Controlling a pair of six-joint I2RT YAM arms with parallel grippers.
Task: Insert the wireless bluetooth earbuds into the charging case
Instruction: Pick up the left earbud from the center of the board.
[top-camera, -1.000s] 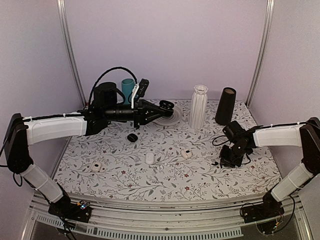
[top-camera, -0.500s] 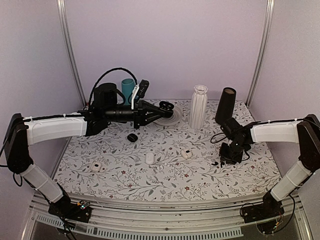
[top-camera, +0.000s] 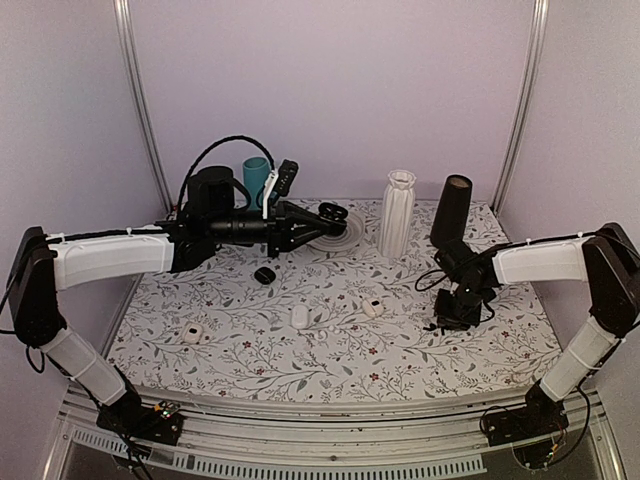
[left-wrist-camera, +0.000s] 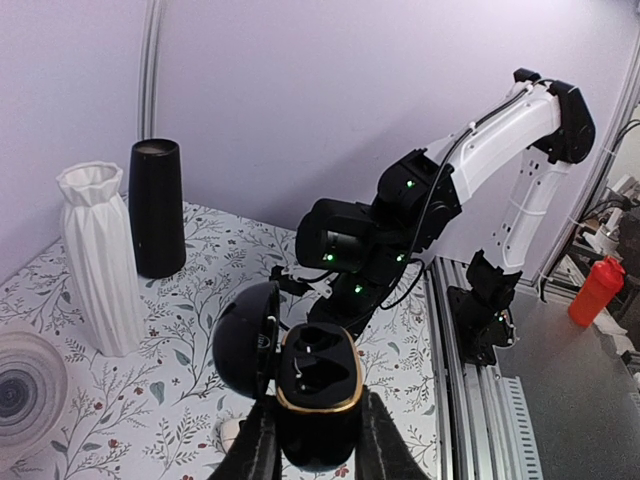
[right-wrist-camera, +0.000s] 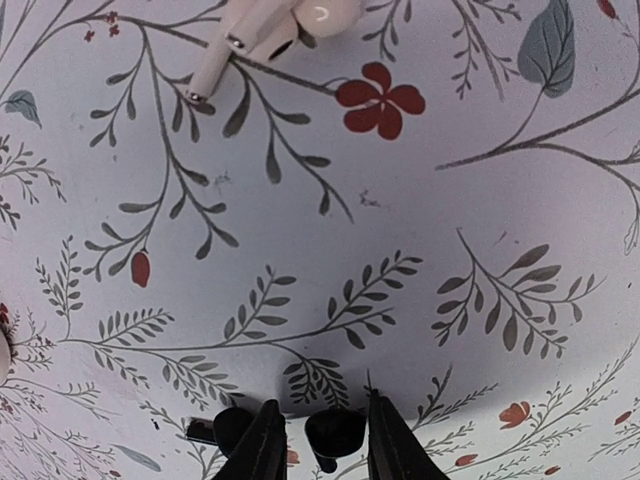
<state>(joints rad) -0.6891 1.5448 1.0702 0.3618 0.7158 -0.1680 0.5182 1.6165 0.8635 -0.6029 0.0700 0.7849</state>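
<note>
The right gripper (right-wrist-camera: 320, 420), low over the desk (right-wrist-camera: 420, 250) with jaws slightly apart, straddles a black earbud (right-wrist-camera: 335, 432) lying between its fingertips, while the left gripper (left-wrist-camera: 312, 440), well apart, clamps the open charging case (left-wrist-camera: 318, 385) aloft.

Tablecloth (top-camera: 250, 352) white with grey sprigs, red flowers; case (left-wrist-camera: 318, 385) glossy black, gold-rimmed; earbud (right-wrist-camera: 335, 432) black.

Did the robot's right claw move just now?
Yes. The right claw slid a little left, toward the middle of the desk.
</note>
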